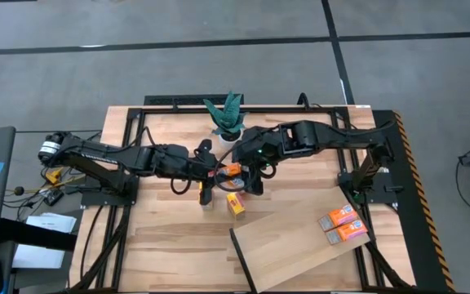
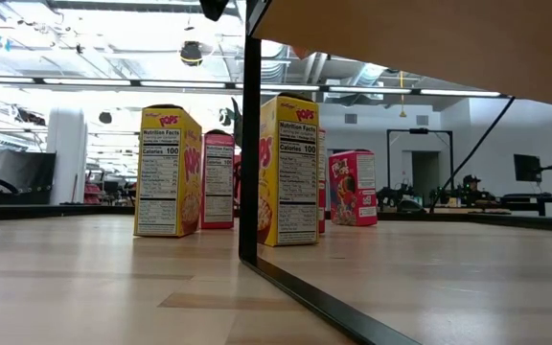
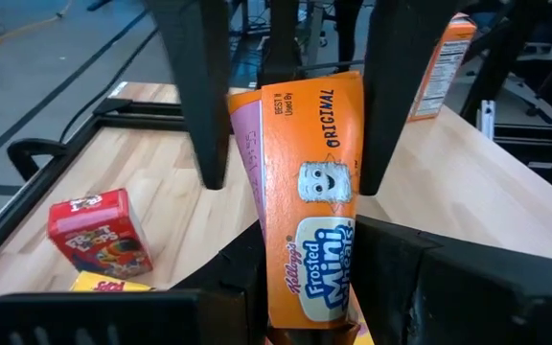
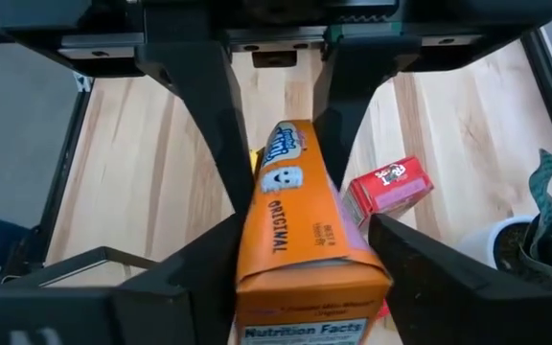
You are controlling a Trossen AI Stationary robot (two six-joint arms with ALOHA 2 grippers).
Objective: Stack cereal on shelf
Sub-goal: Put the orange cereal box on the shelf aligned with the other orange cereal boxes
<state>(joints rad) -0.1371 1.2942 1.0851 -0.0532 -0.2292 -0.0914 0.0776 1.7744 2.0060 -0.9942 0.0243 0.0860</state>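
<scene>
Above the counter (image 1: 170, 245), we see the left end effector pinching one orange cereal box (image 3: 314, 201), the right one closing around it (apparently a handover toward the shelf (image 1: 300, 245)).

**Cereal boxes and shelf board**

You see an orange Frosted Mini-Wheats box (image 3: 314, 201) raised between both grippers (tilted). A yellow box (image 1: 235, 204) stands near the pale shelf board (image 1: 300, 245), which carries two orange boxes (image 1: 343, 224).

Two orange boxes (image 1: 342, 224) on one shelf (image 1: 300, 245); one plant (image 1: 226, 114)
</scene>
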